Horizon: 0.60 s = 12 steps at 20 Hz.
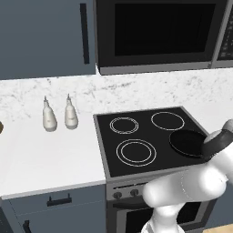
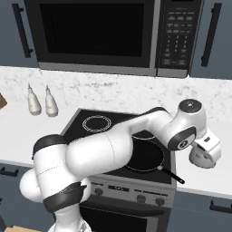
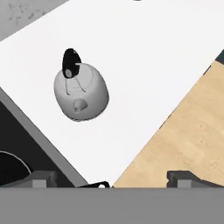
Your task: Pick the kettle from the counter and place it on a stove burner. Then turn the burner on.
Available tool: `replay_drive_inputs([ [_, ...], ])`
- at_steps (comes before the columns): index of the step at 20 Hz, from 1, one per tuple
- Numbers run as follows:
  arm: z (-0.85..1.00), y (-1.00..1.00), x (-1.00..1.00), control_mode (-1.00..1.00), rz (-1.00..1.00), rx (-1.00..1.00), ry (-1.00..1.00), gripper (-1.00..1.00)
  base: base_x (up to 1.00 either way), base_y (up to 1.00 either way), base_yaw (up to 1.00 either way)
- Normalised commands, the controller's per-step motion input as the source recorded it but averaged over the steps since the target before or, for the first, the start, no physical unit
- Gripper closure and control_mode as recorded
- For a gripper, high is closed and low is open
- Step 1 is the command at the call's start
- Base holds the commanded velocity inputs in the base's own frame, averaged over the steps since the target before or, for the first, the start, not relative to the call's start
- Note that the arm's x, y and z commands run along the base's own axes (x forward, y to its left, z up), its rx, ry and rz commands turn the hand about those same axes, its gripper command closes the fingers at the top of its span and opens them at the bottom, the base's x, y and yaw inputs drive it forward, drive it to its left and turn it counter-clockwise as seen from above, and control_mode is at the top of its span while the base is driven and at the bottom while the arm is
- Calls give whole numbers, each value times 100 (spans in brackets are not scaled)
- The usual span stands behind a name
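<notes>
Kettle: squat, rigid, smooth-bodied, likely light and slippery, standing on surface right of cooktop; best taken by dark arched handle; end effector spread, empty, hovering above.

You're looking at a home kitchen, rendered: black glass cooktop with ringed burners, oven knobs below, built-in microwave above, marble backsplash, white bench, dark blue-grey cabinets, frying pan, wood floor.
</notes>
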Motion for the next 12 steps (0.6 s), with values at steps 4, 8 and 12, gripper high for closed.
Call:
replay_drive_inputs([
  [4,-19,0,57,-100,0,3,0,-100,0,0,0],
  [8,-25,0,46,-100,0,0,-2,-100,0,0,0],
  [12,-20,0,25,-100,0,0,-3,-100,0,0,0],
])
